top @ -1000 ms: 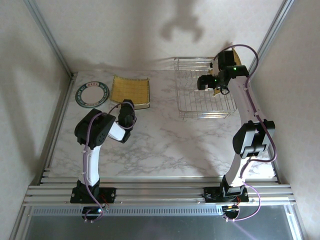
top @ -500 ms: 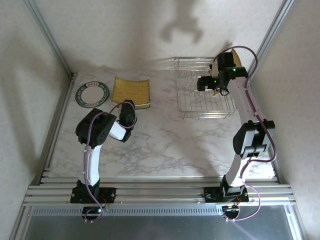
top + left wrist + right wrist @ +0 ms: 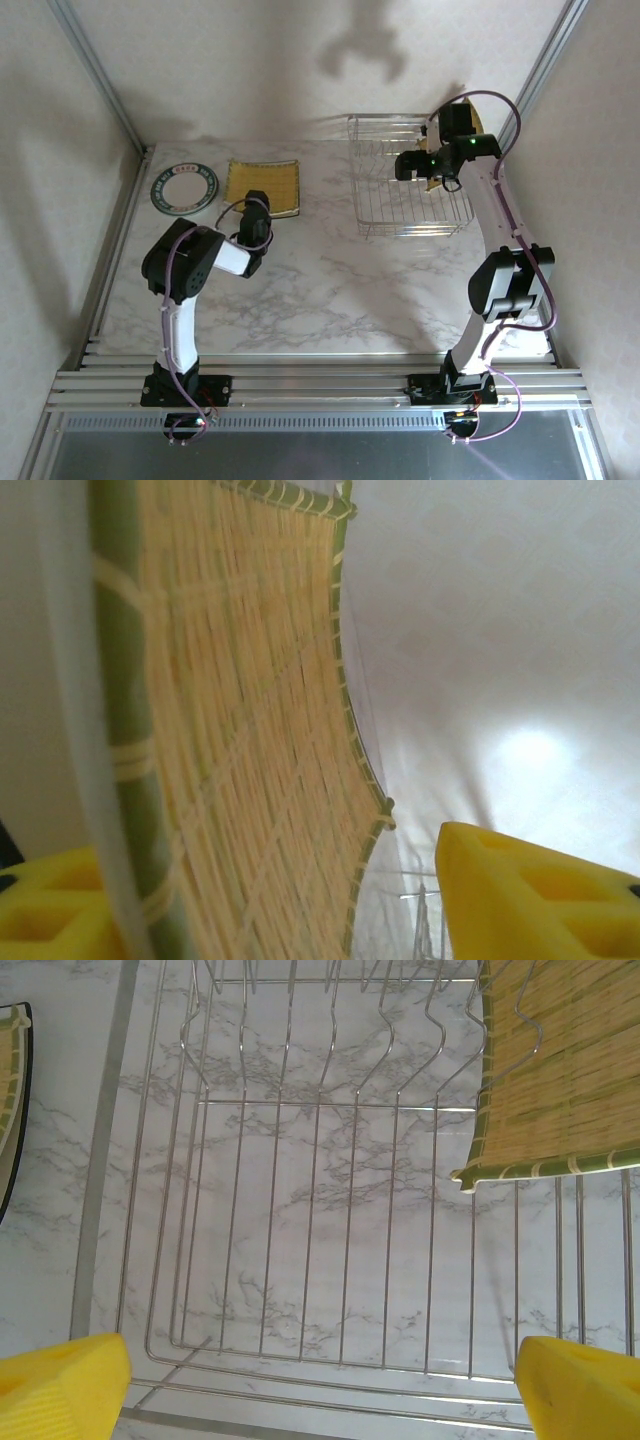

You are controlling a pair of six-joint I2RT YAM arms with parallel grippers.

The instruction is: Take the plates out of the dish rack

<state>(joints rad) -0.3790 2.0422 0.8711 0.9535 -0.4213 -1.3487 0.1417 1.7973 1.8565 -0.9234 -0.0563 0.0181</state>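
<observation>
Now, nearest, toward the bench's middle-left: left tool (image 3: 258, 212), pads spread wide with nothing clamped, nosed up to the near edge of a mustard square plate (image 3: 263, 186) lying flat. Just beyond and to the left, near the far-left corner: round teal-rimmed plate (image 3: 184, 188), also flat on the bench (image 3: 330, 290). Further right, toward the far-right corner: dish rack (image 3: 300, 1220), with the right tool (image 3: 320, 1385) hanging above it, jaws gaping, empty. Probably next: the standing plate (image 3: 560, 1050), on edge at the rack's far-right end, so up and right of the pads, lower edge running across the wires. Clearly the right arm's job, being far nearer. From above, half hidden behind the wrist. From the right wrist, plain down to its green-bound corner.
</observation>
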